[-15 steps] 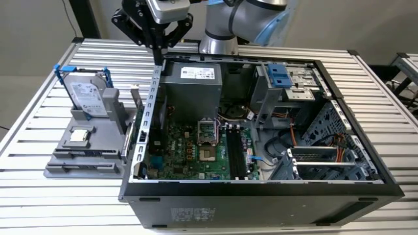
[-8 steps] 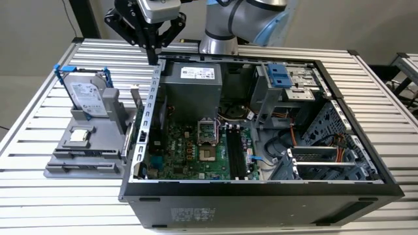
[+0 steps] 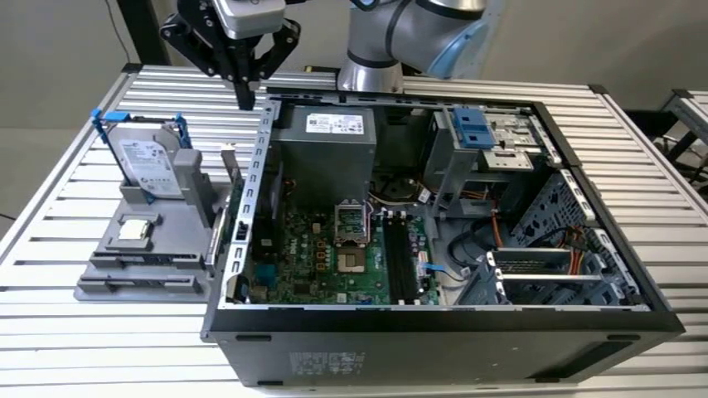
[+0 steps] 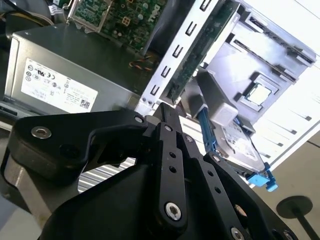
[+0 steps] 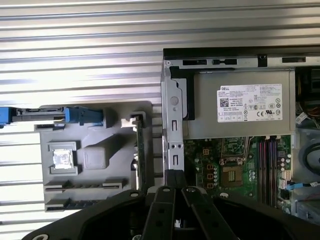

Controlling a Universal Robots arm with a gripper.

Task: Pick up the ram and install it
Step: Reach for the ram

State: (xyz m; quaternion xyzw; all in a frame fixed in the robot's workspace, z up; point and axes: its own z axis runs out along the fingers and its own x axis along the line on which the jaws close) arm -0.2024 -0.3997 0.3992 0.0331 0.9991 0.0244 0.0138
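Note:
A long dark green expansion card stands on edge in a slot at the side of the grey holder (image 3: 122, 274) that lies against the open computer case's wall; it also appears in both wrist views (image 5: 140, 150) (image 4: 197, 55). My gripper (image 3: 245, 101) hangs in the air above the card's far end, fingers pointing down, pressed together and holding nothing. It is well clear of the card, and both wrist views show the fingertips meeting (image 5: 175, 174) (image 4: 162, 106). The motherboard's long dark memory slots (image 3: 399, 257) lie inside the case.
A silver hard drive (image 3: 149, 162) with a blue frame stands upright in the holder, and a small square silver chip (image 3: 135, 230) lies in a pocket before it. The case holds a grey power supply (image 3: 327, 149), the motherboard (image 3: 315, 249) and cables. Everything rests on a slatted metal table (image 3: 89, 332).

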